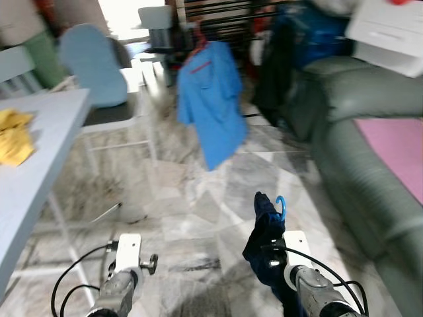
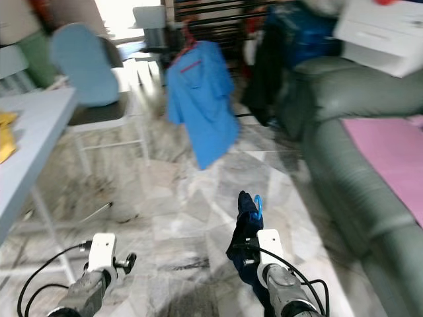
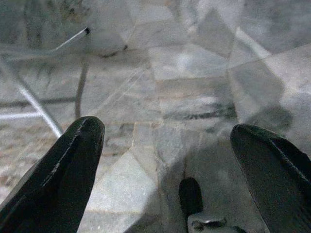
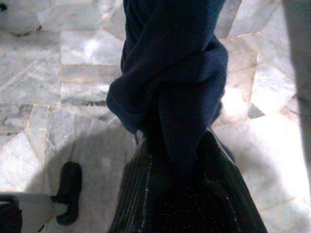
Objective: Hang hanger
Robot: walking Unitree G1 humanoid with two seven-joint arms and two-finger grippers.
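My right gripper (image 1: 269,246) is shut on a dark navy garment (image 1: 264,232) bunched on a blue hanger, whose hook (image 1: 281,206) sticks up above the cloth. In the right wrist view the navy cloth (image 4: 170,82) fills the space between the two black fingers (image 4: 133,194). My left gripper (image 3: 165,160) hangs low over the marble floor, open, with nothing between its fingers (image 3: 73,160). Ahead, a blue shirt (image 1: 211,99) hangs on a red hanger from a dark rack (image 1: 218,16).
A white table (image 1: 33,139) with yellow cloth (image 1: 13,135) stands at my left, with a light blue chair (image 1: 92,66) behind it. A grey-green sofa (image 1: 357,152) with a pink mat (image 1: 396,145) runs along my right. Marble floor (image 1: 198,205) lies between.
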